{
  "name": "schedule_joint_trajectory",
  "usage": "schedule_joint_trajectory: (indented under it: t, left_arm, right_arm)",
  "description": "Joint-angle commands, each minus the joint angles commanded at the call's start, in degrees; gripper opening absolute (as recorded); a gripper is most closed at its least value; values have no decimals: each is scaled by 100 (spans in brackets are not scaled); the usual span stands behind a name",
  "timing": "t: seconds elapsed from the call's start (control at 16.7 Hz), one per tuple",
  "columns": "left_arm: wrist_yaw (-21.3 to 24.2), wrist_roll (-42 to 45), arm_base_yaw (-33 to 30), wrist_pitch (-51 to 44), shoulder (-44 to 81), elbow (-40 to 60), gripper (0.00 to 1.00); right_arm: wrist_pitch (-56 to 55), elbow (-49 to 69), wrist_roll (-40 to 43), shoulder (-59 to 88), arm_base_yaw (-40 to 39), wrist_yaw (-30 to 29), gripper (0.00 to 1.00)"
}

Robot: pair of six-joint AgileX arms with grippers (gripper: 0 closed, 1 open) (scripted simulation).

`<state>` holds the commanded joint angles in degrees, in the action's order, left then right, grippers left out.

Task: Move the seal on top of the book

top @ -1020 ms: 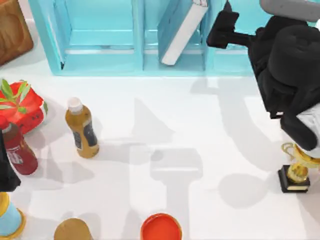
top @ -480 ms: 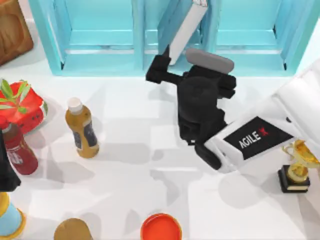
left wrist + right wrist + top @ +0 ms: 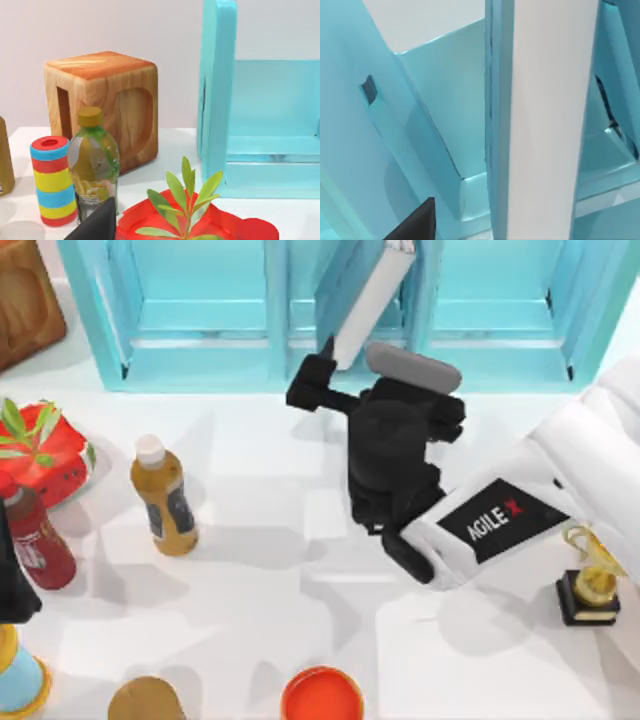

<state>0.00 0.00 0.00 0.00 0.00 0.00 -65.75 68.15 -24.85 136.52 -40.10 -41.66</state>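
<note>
The book (image 3: 362, 302), teal-covered with white page edges, leans tilted inside the middle compartment of the turquoise shelf (image 3: 205, 365). My right gripper (image 3: 306, 386) is at the shelf's front edge, just left of the book's lower end. The right wrist view looks close up at the book's white page edge (image 3: 547, 120) and its teal cover (image 3: 496, 100). The seal is hidden or out of view. My left gripper (image 3: 12, 585) is parked at the table's left edge beside the red bottle.
On the left stand a wooden block (image 3: 25, 300), a red planter (image 3: 45, 455), a yellow-brown bottle (image 3: 165, 495) and a red bottle (image 3: 35, 545). A gold trophy (image 3: 592, 585) stands at the right. An orange round dish (image 3: 322, 695) sits at the front.
My right arm has swung from the back right corner leftward to the middle of the shelf front, then crept a little further left. The left arm has not moved.
</note>
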Motion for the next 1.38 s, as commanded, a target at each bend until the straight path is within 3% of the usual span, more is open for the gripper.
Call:
schedule_joint_trajectory:
  t: [0.66,1.02,1.38]
  left_arm:
    - [0,0,0,0,0,0,100]
    - [0,0,0,0,0,0,100]
    - [0,0,0,0,0,0,100]
  right_arm:
    - [1220,2426,45,1131,646,652,100]
    - [1346,2637,49,1225,716,720,100]
    - [1346,2637,49,1225,716,720,55]
